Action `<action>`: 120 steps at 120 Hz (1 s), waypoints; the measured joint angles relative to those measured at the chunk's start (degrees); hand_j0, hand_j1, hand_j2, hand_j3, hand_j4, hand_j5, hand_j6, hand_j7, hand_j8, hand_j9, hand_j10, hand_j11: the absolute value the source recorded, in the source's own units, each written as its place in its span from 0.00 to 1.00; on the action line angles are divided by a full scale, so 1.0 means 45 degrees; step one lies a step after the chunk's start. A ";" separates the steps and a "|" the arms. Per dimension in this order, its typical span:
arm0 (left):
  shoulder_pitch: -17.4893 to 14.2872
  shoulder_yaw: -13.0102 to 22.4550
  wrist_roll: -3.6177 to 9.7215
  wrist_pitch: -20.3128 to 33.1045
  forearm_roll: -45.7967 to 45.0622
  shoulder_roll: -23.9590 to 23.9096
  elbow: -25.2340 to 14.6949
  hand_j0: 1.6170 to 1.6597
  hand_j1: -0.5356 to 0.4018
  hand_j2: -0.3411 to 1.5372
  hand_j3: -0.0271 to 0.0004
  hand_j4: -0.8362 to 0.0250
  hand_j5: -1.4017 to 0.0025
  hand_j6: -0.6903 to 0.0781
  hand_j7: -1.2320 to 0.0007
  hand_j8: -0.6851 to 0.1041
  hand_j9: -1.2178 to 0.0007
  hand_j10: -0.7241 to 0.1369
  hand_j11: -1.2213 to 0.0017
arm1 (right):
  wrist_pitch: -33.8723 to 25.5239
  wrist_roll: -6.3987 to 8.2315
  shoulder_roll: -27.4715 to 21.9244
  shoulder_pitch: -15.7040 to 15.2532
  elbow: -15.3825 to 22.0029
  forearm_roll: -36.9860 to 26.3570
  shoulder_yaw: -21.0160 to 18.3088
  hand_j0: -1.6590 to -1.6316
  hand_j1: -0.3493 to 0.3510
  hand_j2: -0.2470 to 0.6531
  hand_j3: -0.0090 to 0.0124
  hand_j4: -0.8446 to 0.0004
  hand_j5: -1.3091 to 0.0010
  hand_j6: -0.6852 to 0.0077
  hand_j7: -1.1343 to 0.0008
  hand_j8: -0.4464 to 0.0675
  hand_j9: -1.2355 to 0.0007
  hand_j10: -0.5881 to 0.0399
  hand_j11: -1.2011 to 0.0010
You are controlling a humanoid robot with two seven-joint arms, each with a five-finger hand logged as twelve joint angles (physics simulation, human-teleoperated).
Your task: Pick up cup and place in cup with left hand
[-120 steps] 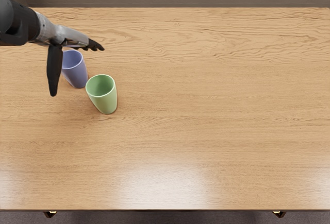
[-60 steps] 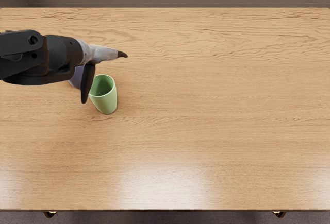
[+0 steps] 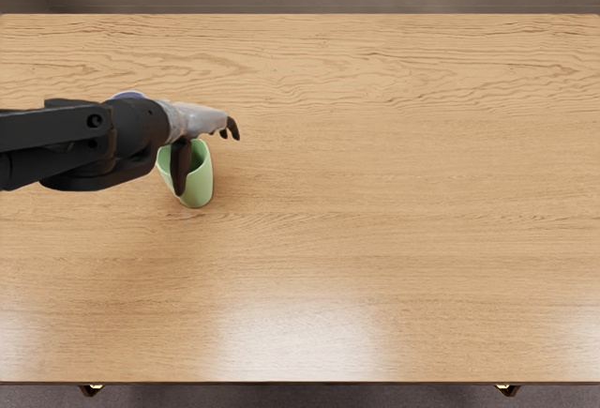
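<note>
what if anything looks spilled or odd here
Nothing stands out: the green cup stands upright by the left hand, with no spill in sight. Only a sliver of the blue cup shows past the left arm, so I can't judge it.

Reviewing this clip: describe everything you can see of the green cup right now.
The green cup is plain light green, darker inside, with a round open rim and a smooth wall narrowing to the base; no handle shows. It could be plastic or ceramic. It stands upright on the left part of the wooden table. The left hand, open, reaches over it, the thumb hiding part of rim and wall; whether they touch, I cannot tell. Nothing shows in the visible part of its interior.
</note>
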 joint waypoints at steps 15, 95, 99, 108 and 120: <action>0.0115 0.0013 0.0000 0.0006 0.0018 0.0039 0.0128 0.96 0.64 0.21 0.99 0.69 0.78 0.58 0.75 0.56 0.75 0.56 0.75 | 0.0000 0.0000 0.0000 0.0000 -0.0015 0.0000 0.0000 0.04 0.04 0.27 0.42 0.97 0.98 0.95 0.97 0.82 0.97 0.90 0.97; 0.0813 -0.0068 0.0003 0.0178 0.0047 0.0019 0.0693 0.96 0.57 0.22 0.99 0.68 0.77 0.57 0.74 0.54 0.74 0.54 0.74 | -0.0001 0.0000 0.0000 0.0018 -0.0021 0.0000 0.0000 0.04 0.04 0.27 0.42 0.97 0.98 0.95 0.97 0.82 0.97 0.90 0.97; 0.0815 -0.0072 0.0002 0.0220 0.0041 0.0019 0.0692 0.96 0.57 0.22 0.99 0.67 0.76 0.55 0.73 0.53 0.73 0.53 0.73 | -0.0001 0.0000 0.0000 0.0018 -0.0021 0.0000 0.0000 0.04 0.04 0.27 0.42 0.97 0.98 0.95 0.97 0.82 0.97 0.90 0.97; 0.0799 -0.0085 0.0002 0.0277 0.0021 0.0019 0.0676 0.96 0.56 0.22 0.99 0.64 0.75 0.53 0.71 0.51 0.71 0.51 0.71 | -0.0001 0.0000 0.0000 0.0018 -0.0021 0.0000 0.0000 0.04 0.04 0.27 0.42 0.97 0.98 0.95 0.97 0.82 0.97 0.90 0.97; 0.0799 -0.0221 0.0001 0.0303 -0.0052 0.0038 0.0641 0.96 0.55 0.22 0.99 0.63 0.73 0.51 0.69 0.49 0.69 0.49 0.69 | -0.0001 0.0000 0.0000 0.0018 -0.0021 0.0000 0.0000 0.04 0.04 0.27 0.42 0.97 0.98 0.95 0.97 0.82 0.97 0.90 0.97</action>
